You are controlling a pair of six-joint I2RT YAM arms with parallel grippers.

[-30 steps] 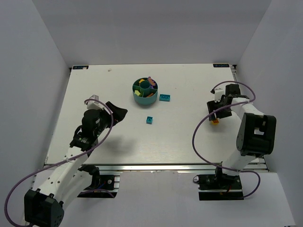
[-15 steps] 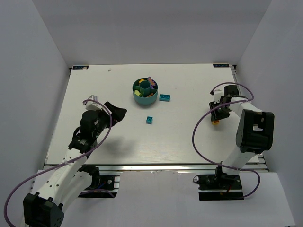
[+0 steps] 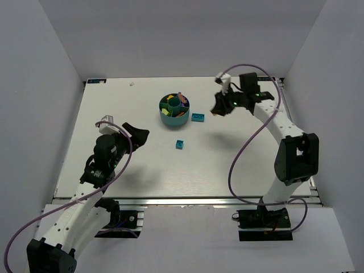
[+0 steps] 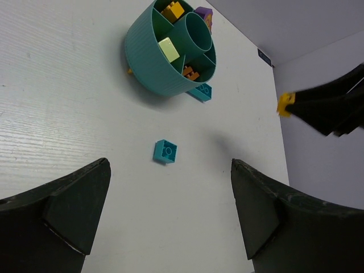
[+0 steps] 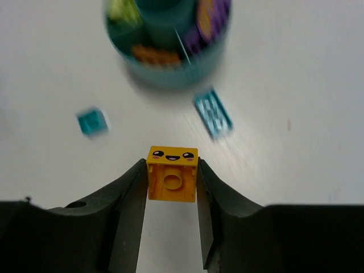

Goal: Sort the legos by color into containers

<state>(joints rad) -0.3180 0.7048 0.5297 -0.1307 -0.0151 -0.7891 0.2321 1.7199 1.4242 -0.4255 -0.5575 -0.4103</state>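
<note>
My right gripper (image 5: 172,181) is shut on a yellow-orange lego with a smiling face (image 5: 172,173), held in the air right of the teal divided bowl (image 3: 174,110); from above this gripper (image 3: 218,107) hangs over the table's back right. The bowl (image 4: 165,57) holds yellow, orange, purple and lime bricks in its wedges. A long teal lego (image 3: 198,118) lies just right of the bowl. A small square teal lego (image 3: 180,144) lies in front of it. My left gripper (image 4: 168,219) stands open and empty above the table, near the small teal lego (image 4: 165,151).
White walls enclose the table (image 3: 142,165) at the back and on both sides. A purple cable (image 3: 244,148) loops beside the right arm. The arm bases sit just in front of the aluminium rail at the near edge.
The right arm rose from the table's right side and swung left and back toward the bowl with the yellow-orange lego in its jaws. The left arm shifted slightly.
</note>
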